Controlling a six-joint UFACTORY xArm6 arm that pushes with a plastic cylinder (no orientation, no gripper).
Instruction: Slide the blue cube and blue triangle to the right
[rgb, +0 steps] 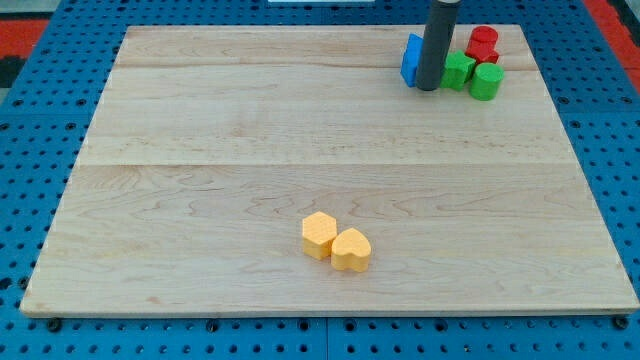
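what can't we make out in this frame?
- Blue block, camera view: my rod covers its right part, so whether it is one block or two, and the shape, cannot be told.
- My tip: contact with the blue block unclear.
- Red blocks: partly hidden behind the green blocks; shapes unclear.
- Board: its top edge is partly hidden by the rod.

1. My rod is a plain, straight cylinder, dark grey to black.
2. Its surface looks smooth and matte, with a faint lighter sheen along one side.
3. My tip ends flat and blunt, the same dark colour as the rest.
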